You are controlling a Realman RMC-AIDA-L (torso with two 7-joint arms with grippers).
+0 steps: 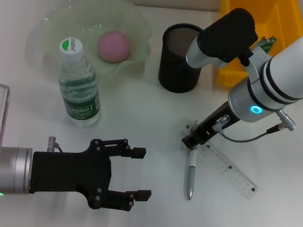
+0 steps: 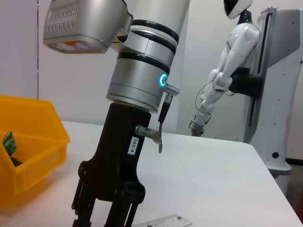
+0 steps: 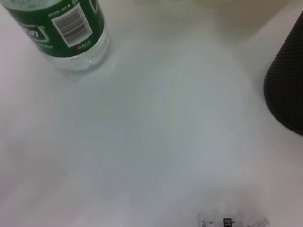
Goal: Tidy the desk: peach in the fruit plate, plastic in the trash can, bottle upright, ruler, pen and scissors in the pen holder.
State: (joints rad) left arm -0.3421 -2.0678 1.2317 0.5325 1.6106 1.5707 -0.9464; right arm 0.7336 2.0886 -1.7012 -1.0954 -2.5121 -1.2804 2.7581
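The right gripper hides one end of the ruler, and its fingertips cannot be made out. The pen holder is partly covered by the right arm. The yellow bin runs off the top edge, its contents too small to name. No scissors can be made out.

The head view looks steeply down from above on the white tabletop, taking in most of it. The left wrist view sits low, near the tabletop, facing level across it toward the right gripper and the yellow bin, both also seen from the head. The right wrist view looks down from close above, sharing the water bottle, mesh pen holder and ruler with the head view.
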